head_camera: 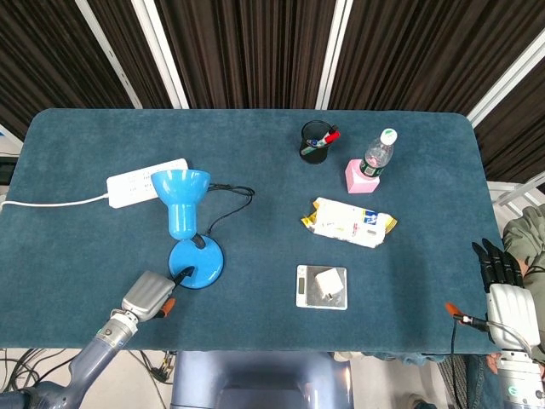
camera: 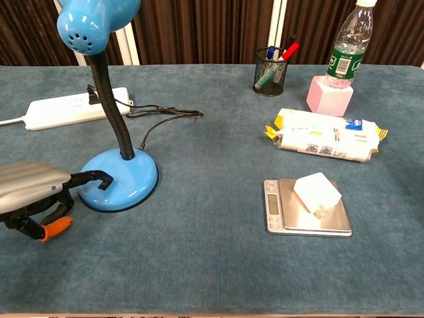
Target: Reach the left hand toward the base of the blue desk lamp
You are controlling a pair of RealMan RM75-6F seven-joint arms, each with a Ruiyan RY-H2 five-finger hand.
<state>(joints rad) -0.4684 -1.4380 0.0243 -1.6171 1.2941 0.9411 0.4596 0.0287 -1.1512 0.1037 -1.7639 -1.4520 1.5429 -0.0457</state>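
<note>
On blue table (camera: 212,265), lamp base (camera: 122,179) just beside left hand (camera: 33,195)

1. The desk lamp (camera: 118,173) stands at the table's (head_camera: 255,332) left front, with the power strip (camera: 74,110) behind it.
2. The left hand (camera: 33,195) lies just left of the lamp's base.
3. The scale (camera: 306,211) sits at the right front, with the packet (camera: 324,143) behind it.
4. The pen cup (camera: 271,69) and bottle (camera: 348,46) stand furthest back.

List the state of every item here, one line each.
blue desk lamp: upright, plugged into power strip.
left hand: empty, a finger at the lamp base.
right hand: off the table, fingers extended.
water bottle: capped, standing on pink block.
kitchen scale: carrying a white charger.
</note>
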